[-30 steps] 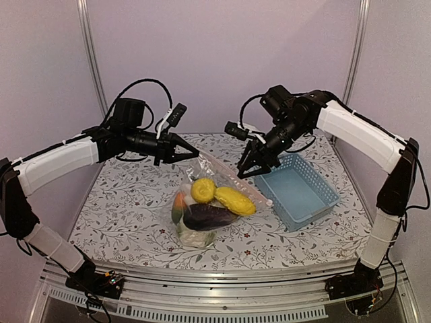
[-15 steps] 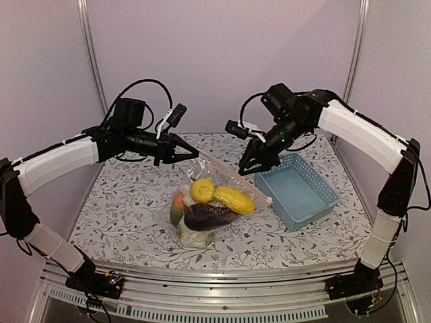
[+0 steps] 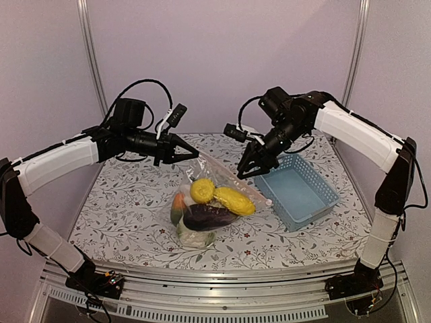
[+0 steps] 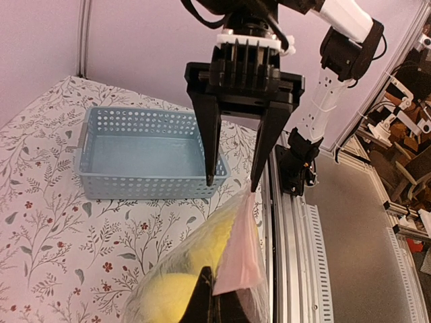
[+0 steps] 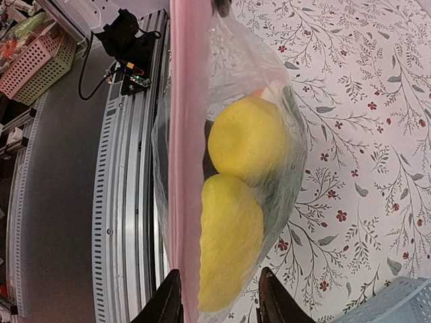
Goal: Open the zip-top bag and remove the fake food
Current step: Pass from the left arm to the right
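The clear zip-top bag (image 3: 221,173) lies mid-table, its pink zip strip (image 3: 232,176) lifted and stretched between the two grippers. Inside are the fake food pieces: two yellow ones (image 3: 234,200), a dark purple eggplant (image 3: 209,217), white cauliflower (image 3: 194,235) and an orange and green piece (image 3: 177,207). My left gripper (image 3: 194,155) is shut on one end of the strip (image 4: 239,259). My right gripper (image 3: 244,173) is open, its fingers at the strip, short of its other end (image 5: 187,202) and above the yellow food (image 5: 229,235).
A light-blue slotted basket (image 3: 296,190) stands on the floral tablecloth just right of the bag, under the right arm. The table's front rail (image 3: 222,282) runs along the near edge.
The right arm has shifted very slightly downward. The bag and the left gripper have not visibly moved.
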Controlling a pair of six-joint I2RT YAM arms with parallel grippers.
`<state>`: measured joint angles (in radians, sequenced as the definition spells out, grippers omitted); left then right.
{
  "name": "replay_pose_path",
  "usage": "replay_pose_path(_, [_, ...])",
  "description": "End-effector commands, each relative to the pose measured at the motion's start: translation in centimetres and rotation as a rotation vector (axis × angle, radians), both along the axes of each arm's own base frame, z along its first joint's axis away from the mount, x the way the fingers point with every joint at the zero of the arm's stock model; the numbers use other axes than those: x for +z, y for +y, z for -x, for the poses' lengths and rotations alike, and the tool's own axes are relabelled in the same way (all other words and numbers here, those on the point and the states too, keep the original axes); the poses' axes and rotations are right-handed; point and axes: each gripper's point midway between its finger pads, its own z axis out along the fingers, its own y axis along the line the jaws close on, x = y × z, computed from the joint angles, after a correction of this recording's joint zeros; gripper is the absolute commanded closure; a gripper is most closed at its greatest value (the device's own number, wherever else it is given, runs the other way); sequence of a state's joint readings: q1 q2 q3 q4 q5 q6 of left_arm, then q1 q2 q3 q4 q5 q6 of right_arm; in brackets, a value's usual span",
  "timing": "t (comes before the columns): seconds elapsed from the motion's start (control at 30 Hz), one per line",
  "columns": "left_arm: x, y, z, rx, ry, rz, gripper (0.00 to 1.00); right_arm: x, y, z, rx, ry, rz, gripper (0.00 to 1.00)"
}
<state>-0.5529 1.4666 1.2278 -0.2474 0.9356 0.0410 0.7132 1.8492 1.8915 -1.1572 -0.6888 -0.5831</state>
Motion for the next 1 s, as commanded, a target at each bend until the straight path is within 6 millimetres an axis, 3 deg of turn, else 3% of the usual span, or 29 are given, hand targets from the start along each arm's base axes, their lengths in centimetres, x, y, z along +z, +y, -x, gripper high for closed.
replay_pose_path(0.0, [1.2, -0.4, 0.4, -0.029, -0.033, 0.022, 1.0, 1.0, 0.0, 0.9, 0.035, 0.012, -0.026, 0.63])
replay_pose_path(0.3, [1.2, -0.4, 0.6, -0.039, -0.03, 0.025, 1.0, 0.9, -0.1, 0.7, 0.03, -0.004, -0.016, 0.63])
replay_pose_path(0.67, [1.5, -0.4, 0.9, -0.053, -0.031, 0.033, 1.0, -0.5, -0.1, -1.1, -0.019, -0.037, 0.04, 0.65])
replay_pose_path(0.97, [1.5, -0.4, 0.9, -0.051, -0.035, 0.033, 1.0, -1.4, -0.1, -1.2, -0.02, -0.019, 0.055, 0.66])
